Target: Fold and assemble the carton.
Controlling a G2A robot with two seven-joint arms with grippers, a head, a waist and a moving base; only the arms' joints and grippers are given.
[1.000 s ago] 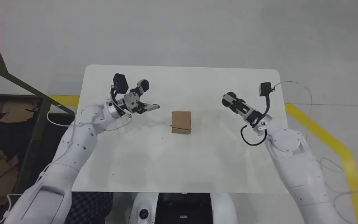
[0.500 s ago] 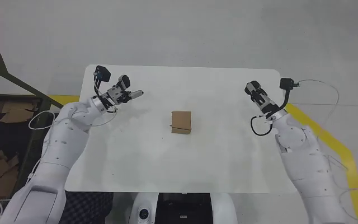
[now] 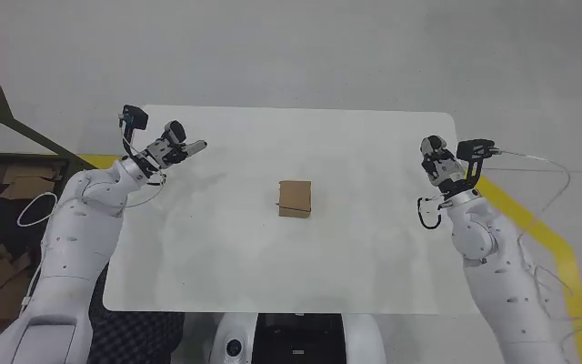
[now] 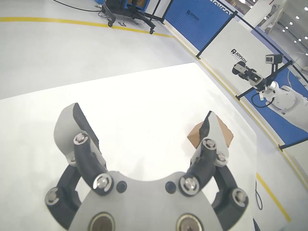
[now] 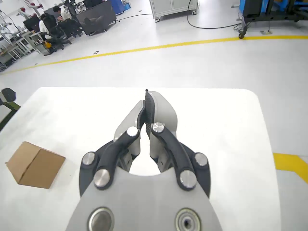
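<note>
Bright, even overhead light; carton (image 3: 294, 197) casts a faint, soft shadow

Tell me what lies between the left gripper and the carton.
Nothing but bare white table between the left gripper and the carton, as the top view shows.

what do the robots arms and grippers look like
The left arm and right arm have smooth white shells. The left gripper and right gripper each have a silver plate, black links with silver screws, and pale grey fingers with black ribbed pads. A black camera sits on a bracket at each wrist; a black cable loops by the right wrist.
</note>
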